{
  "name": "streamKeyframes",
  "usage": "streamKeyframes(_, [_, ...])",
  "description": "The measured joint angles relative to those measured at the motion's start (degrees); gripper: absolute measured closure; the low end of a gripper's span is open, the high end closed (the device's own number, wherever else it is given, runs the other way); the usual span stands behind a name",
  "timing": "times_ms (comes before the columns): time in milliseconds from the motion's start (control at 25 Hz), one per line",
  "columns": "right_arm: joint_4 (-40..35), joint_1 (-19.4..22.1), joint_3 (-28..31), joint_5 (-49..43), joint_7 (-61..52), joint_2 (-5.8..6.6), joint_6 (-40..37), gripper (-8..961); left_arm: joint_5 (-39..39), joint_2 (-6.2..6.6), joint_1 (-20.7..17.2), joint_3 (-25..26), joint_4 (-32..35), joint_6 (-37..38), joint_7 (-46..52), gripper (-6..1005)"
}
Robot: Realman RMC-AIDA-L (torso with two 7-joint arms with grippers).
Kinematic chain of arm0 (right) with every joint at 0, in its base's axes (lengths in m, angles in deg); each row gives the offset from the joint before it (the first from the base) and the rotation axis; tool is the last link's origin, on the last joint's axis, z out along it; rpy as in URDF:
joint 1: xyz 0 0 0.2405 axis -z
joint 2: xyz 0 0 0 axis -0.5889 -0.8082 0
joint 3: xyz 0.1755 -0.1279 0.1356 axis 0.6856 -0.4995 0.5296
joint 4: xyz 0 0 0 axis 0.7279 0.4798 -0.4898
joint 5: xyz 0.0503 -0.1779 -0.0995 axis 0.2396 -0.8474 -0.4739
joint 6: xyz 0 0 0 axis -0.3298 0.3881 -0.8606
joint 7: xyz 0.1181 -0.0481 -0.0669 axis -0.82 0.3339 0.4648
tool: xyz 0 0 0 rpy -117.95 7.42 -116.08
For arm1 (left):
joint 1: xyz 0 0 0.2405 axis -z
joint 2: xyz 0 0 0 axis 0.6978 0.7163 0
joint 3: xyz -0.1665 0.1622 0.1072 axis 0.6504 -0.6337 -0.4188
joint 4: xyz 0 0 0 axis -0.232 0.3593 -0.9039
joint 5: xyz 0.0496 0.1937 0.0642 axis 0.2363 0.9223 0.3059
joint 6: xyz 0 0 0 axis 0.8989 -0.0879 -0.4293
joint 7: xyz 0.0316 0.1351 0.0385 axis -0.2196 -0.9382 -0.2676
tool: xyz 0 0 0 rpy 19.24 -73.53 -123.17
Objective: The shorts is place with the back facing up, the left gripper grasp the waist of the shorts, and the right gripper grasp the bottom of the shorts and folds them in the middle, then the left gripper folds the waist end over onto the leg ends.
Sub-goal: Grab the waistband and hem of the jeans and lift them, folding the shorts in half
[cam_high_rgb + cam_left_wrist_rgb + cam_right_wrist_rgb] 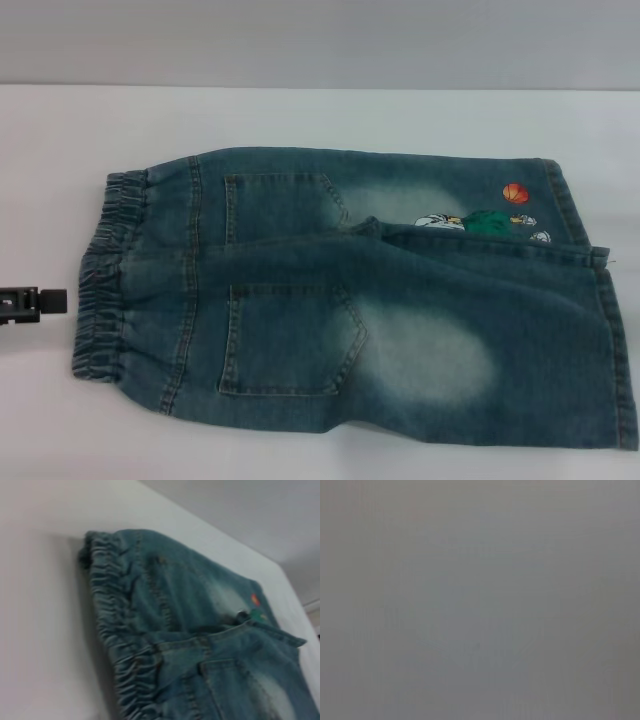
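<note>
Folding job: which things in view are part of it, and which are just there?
Part of the job:
- shorts, back up
- waist
- leg ends
- left claw, at the table's left edge beside the waist

Just there:
- white table

Right claw isn't in view.

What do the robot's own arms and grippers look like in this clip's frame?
Only a small part of the left gripper shows at the head view's left edge: black, blocky and angular, with a pale marking on its side. No cables or sleeves are visible. The right gripper is out of view.
</note>
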Motion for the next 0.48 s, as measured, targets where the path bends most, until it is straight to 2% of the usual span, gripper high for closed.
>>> streamKeyframes(240, [0.32, 0.18, 0.14, 0.0, 0.0, -0.06, -0.22, 394, 3.07, -0.09, 0.57, 0.21, -0.24, -1.4, 1.59, 244])
streamKeyframes(480, [0.42, 0.22, 0.22, -0.03, 0.0, -0.06, -0.11, 394, 7.29, -1.02, 1.72, 0.33, 0.07, -1.91, 3.24, 246])
